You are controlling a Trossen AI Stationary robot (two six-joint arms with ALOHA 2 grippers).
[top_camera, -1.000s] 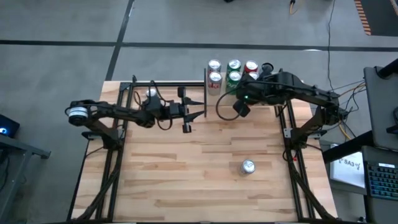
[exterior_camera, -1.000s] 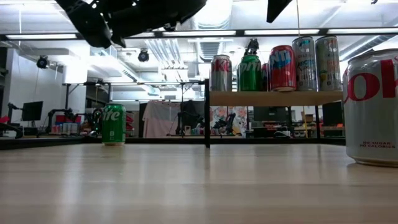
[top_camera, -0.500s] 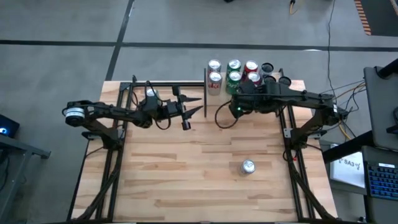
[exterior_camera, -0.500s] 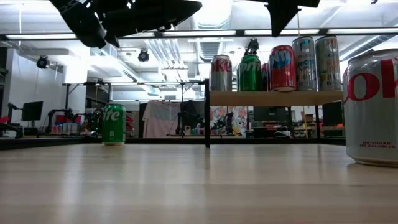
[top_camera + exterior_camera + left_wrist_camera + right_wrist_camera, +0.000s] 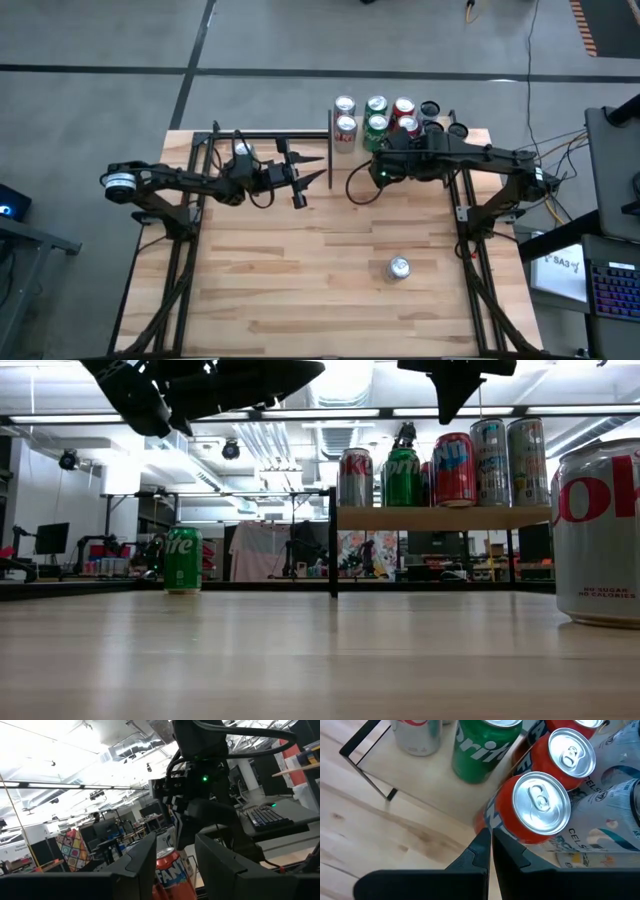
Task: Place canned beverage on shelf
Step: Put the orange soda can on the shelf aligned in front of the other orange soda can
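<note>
Right now I see my right claw (image 5: pixel 378 172) pressed together and empty, hanging just off the shelf's (image 5: pixel 427 785) front edge, above the orange can (image 5: pixel 532 810) that stands there at the front of the group. Around it on the shelf stand a green can (image 5: pixel 480 747), a silver one (image 5: pixel 417 737), a red one (image 5: pixel 570 755) and pale cans (image 5: pixel 615 800) at the far side. My left claw (image 5: pixel 312 170) hovers over the desk (image 5: pixel 300 280) near its far edge, left of the shelf, its fingers (image 5: pixel 145 860) apart with nothing between them. One green can (image 5: pixel 183 560) stands on the desk near the far left. Another silver can (image 5: pixel 399 268) stands toward the desk's near right.
</note>
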